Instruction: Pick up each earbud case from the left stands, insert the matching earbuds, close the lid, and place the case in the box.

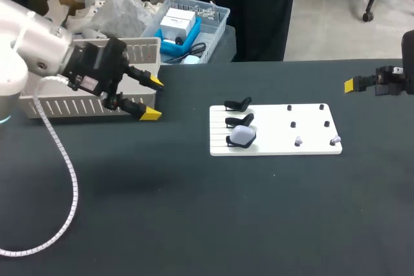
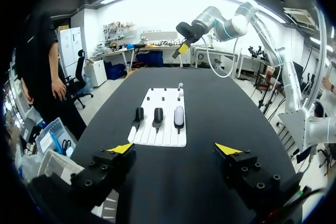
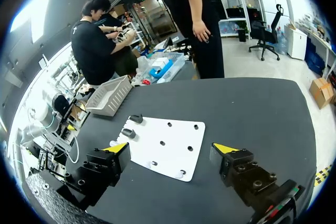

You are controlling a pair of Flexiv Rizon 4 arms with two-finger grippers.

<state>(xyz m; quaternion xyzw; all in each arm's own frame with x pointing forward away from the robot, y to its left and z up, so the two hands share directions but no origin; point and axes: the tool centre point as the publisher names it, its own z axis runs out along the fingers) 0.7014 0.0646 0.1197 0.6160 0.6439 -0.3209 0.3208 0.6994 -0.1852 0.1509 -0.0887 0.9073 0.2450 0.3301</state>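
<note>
— Left gripper [image 2: 174,149] is standing wide apart, holding nothing; the right gripper [image 3: 172,148] is gaping empty too.
— Where is the earbud case [image 1: 242,136] sitting?
— On the nearest of 3 stands [image 1: 238,103] on the white board [image 1: 272,127], at 4 o'clock from the left gripper in the head view; 2 earbuds [image 1: 297,140] are lying at its 3 o'clock.
— Which step?
— Picking the case, I'm judging: the left gripper is needing to cross over and straddle it. The box [image 1: 65,105] is waiting at that gripper's 9 o'clock.
</note>
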